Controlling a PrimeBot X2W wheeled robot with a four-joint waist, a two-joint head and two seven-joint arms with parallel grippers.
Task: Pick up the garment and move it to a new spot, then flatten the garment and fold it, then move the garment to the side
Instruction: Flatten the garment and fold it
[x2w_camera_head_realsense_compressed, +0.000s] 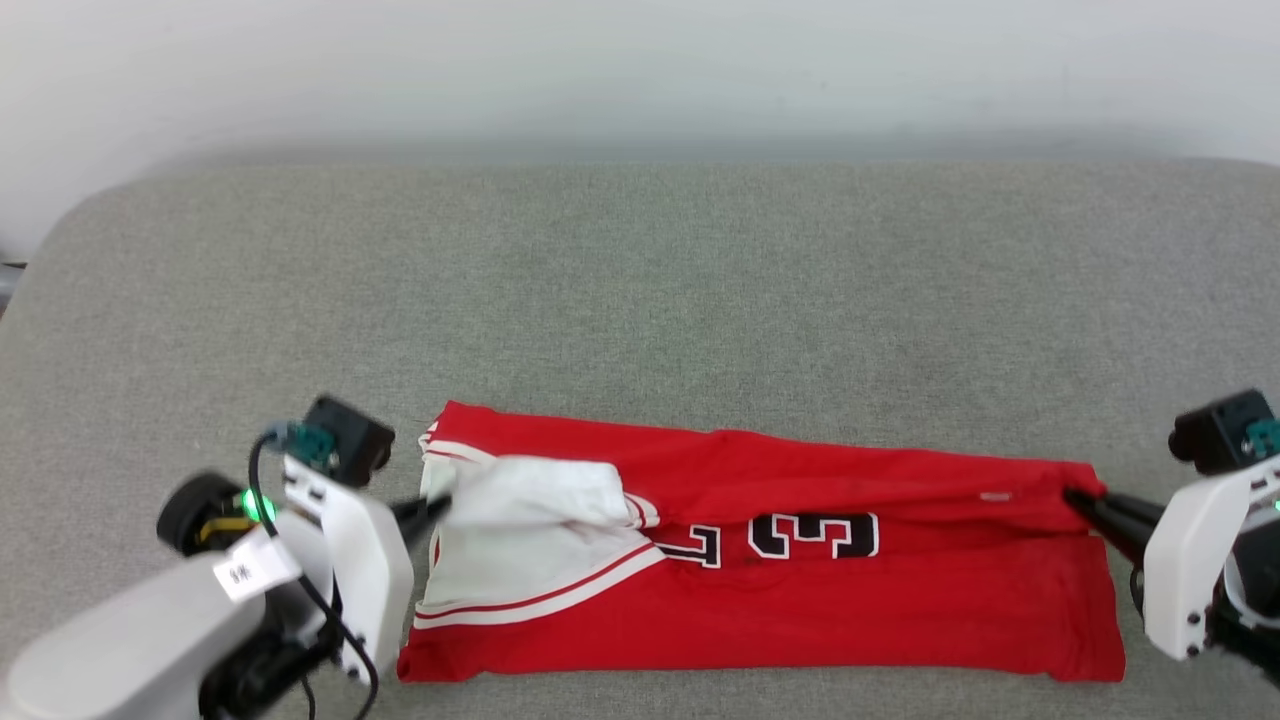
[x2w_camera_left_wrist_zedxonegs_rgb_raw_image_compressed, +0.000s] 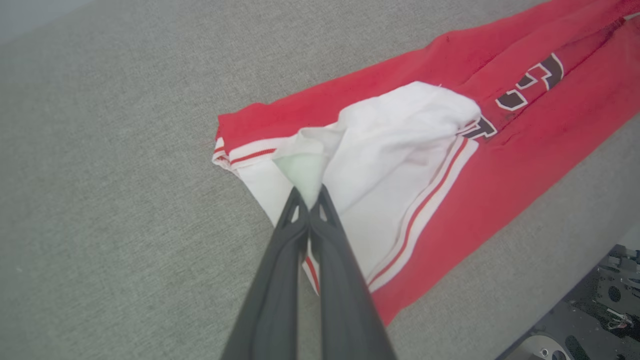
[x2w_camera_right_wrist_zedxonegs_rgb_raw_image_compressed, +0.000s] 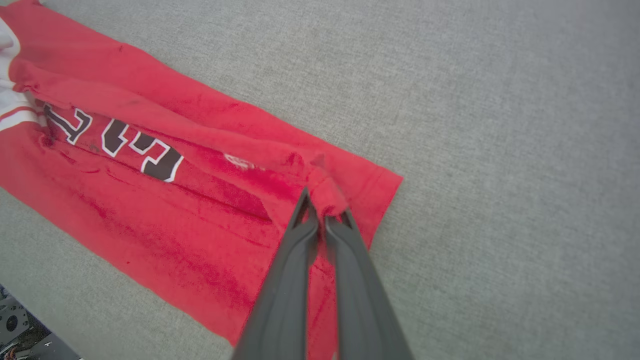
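The garment (x2w_camera_head_realsense_compressed: 800, 610), a red jersey with white sleeves and a black number 3, lies folded lengthwise near the front edge of the grey surface. Its far long edge is doubled over toward me. My left gripper (x2w_camera_head_realsense_compressed: 440, 503) is shut on a lifted fold of white sleeve cloth at the garment's left end; the left wrist view has the two dark fingers (x2w_camera_left_wrist_zedxonegs_rgb_raw_image_compressed: 312, 197) pinching that white cloth (x2w_camera_left_wrist_zedxonegs_rgb_raw_image_compressed: 400, 130). At the right end my right gripper (x2w_camera_head_realsense_compressed: 1075, 497) is shut on a bunched red hem, with its fingers (x2w_camera_right_wrist_zedxonegs_rgb_raw_image_compressed: 322, 212) clamped on the red fabric (x2w_camera_right_wrist_zedxonegs_rgb_raw_image_compressed: 165, 220).
The grey padded surface (x2w_camera_head_realsense_compressed: 640, 300) stretches wide and bare behind the garment up to a pale wall. Its front edge runs close under the garment. The robot's dark base (x2w_camera_left_wrist_zedxonegs_rgb_raw_image_compressed: 600, 310) peeks in below that edge.
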